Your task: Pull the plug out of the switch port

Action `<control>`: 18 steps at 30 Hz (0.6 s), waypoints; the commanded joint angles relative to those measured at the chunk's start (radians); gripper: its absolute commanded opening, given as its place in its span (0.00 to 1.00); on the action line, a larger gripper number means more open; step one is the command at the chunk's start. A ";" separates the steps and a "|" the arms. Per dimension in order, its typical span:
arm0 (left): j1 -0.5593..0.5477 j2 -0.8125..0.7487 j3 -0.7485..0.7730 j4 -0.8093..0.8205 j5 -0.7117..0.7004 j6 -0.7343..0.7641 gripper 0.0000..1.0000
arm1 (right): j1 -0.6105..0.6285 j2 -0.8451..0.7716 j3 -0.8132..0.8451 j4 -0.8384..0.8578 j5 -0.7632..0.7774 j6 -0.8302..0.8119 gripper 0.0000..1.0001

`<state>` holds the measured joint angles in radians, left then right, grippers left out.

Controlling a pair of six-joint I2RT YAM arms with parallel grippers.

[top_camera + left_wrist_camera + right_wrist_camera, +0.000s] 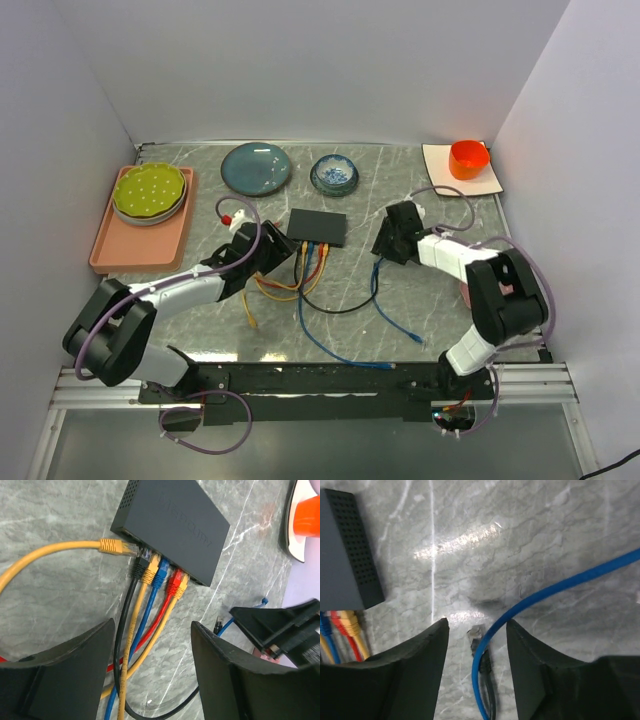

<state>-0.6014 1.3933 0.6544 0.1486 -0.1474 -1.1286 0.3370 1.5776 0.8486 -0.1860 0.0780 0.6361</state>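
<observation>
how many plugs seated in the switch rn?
5 along the switch front, left to right in the left wrist view: black plug, yellow plug, blue plug, red plug, second yellow plug. A loose yellow plug beside the black one looks out.

Matte-black switch with black, yellow, blue and red plugs on grey, white-veined marble table
</observation>
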 commanded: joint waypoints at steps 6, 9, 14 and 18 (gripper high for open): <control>-0.017 -0.010 -0.024 0.016 -0.020 -0.013 0.67 | -0.016 0.067 0.055 0.095 0.017 0.007 0.12; -0.017 -0.013 -0.032 0.017 -0.021 -0.011 0.68 | -0.009 -0.025 0.055 0.134 0.019 0.010 0.00; -0.017 -0.007 -0.033 0.023 -0.017 -0.011 0.67 | 0.016 -0.227 0.078 0.148 0.037 0.019 0.00; -0.017 0.001 -0.029 0.034 -0.008 -0.010 0.67 | 0.016 -0.330 0.086 0.164 0.040 0.034 0.00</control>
<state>-0.6132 1.4048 0.6231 0.1524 -0.1482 -1.1305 0.3454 1.3544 0.8986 -0.0856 0.0895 0.6502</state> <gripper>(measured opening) 0.674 0.033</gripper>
